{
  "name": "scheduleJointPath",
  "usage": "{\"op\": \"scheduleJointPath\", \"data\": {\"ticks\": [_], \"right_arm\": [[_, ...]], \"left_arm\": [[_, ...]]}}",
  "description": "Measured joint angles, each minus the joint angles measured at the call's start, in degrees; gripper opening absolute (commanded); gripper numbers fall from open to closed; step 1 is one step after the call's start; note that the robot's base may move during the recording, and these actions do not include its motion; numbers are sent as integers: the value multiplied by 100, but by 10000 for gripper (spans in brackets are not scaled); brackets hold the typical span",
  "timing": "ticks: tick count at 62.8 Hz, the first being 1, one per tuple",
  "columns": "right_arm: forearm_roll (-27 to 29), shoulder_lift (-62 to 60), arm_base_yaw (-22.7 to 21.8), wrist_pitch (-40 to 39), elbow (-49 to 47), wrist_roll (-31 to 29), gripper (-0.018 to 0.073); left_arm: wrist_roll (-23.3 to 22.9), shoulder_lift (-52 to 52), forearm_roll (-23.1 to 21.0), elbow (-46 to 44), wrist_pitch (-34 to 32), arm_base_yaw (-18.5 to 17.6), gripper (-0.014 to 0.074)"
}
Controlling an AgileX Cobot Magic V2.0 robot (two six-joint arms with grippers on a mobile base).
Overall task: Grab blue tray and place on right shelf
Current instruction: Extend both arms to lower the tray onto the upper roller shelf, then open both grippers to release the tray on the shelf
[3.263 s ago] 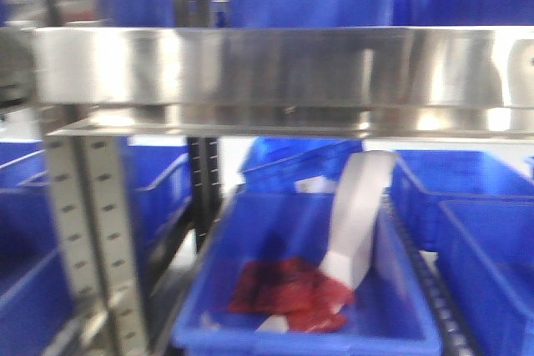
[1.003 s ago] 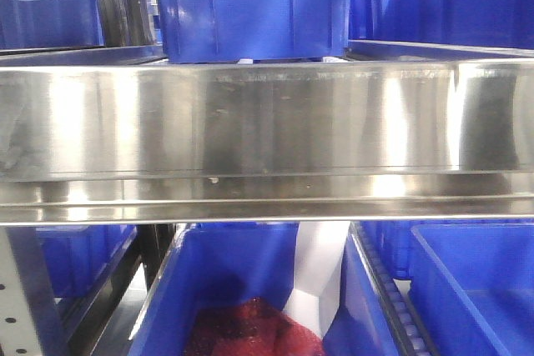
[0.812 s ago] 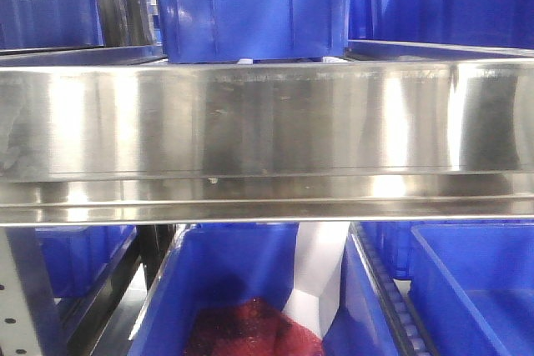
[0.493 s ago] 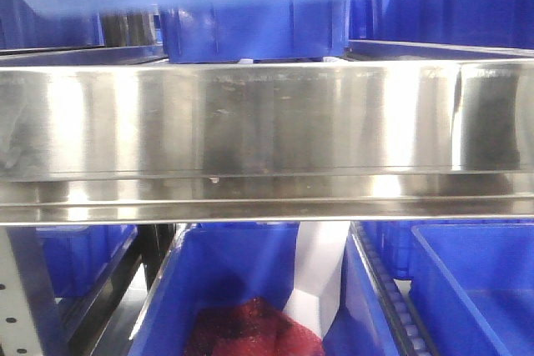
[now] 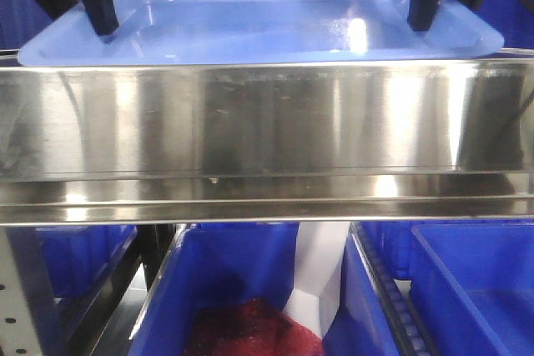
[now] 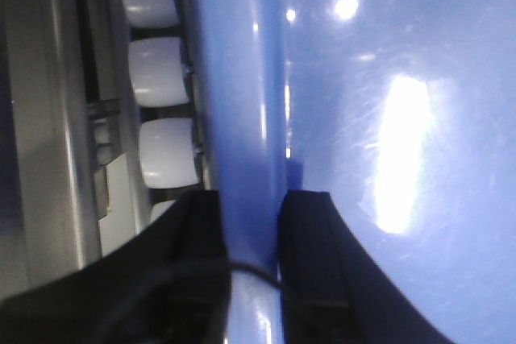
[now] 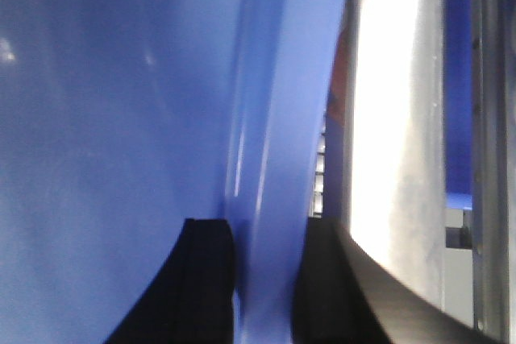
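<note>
The light blue tray (image 5: 259, 27) is tilted, its near edge down and its far edge up, just behind the top edge of the right shelf's steel front lip (image 5: 267, 118). Whether it rests on the shelf I cannot tell. My left gripper (image 5: 102, 22) is shut on the tray's left rim, and my right gripper (image 5: 420, 14) is shut on its right rim. In the left wrist view the black fingers (image 6: 197, 231) of the gripper (image 6: 251, 207) pinch the tray's flared rim (image 6: 242, 102). In the right wrist view the gripper (image 7: 270, 235) clamps the tray's rim (image 7: 274, 118) beside the shiny steel of the shelf (image 7: 395, 118).
White rollers (image 6: 165, 151) run along the shelf left of the tray. Under the shelf stand dark-blue bins (image 5: 467, 289); one holds red material (image 5: 242, 331) and a white sheet (image 5: 321, 273). A perforated upright (image 5: 17, 306) stands at lower left.
The tray has come down from the top of the front view to just behind the shelf's lip. Both grippers on its rims have come into view. The camera has closed in on the shelf.
</note>
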Motion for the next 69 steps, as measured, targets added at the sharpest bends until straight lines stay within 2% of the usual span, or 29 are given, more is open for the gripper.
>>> {"op": "scheduleJointPath", "data": {"ticks": [8, 11, 14, 25, 31, 39, 44, 47, 49, 53, 69], "right_arm": [[0, 0, 0, -110, -22, -69, 633], [24, 0, 0, -137, -26, -81, 643], [35, 0, 0, -134, -26, -80, 629], [33, -23, 0, -134, -26, -80, 617], [33, -162, 0, -134, -26, -80, 546], [36, -534, 51, -134, -26, -119, 353], [36, -897, 115, -134, -26, -237, 192], [36, -1164, 166, -148, 16, -299, 83], [36, -1348, 198, -195, 75, -332, 48], [16, -1749, 272, -347, 290, -357, 52], [-178, -3667, 413, -1553, 2041, -498, 52]], "left_arm": [[137, 41, 8, 0, 14, 0, 459], [149, 54, -33, 0, 14, 0, 552], [159, 62, -43, 0, 14, -11, 594], [162, 62, -64, -14, 14, -11, 552], [273, -60, -64, -14, 2, -65, 507], [413, -547, -53, 182, -253, -209, 373], [434, -1052, -53, 499, -619, -328, 230], [447, -1414, -64, 795, -898, -405, 111], [447, -1640, -64, 1007, -1081, -423, 58], [447, -2046, -64, 1432, -1391, -445, -57], [458, -3973, -64, 3551, -2733, -445, -42]]}}
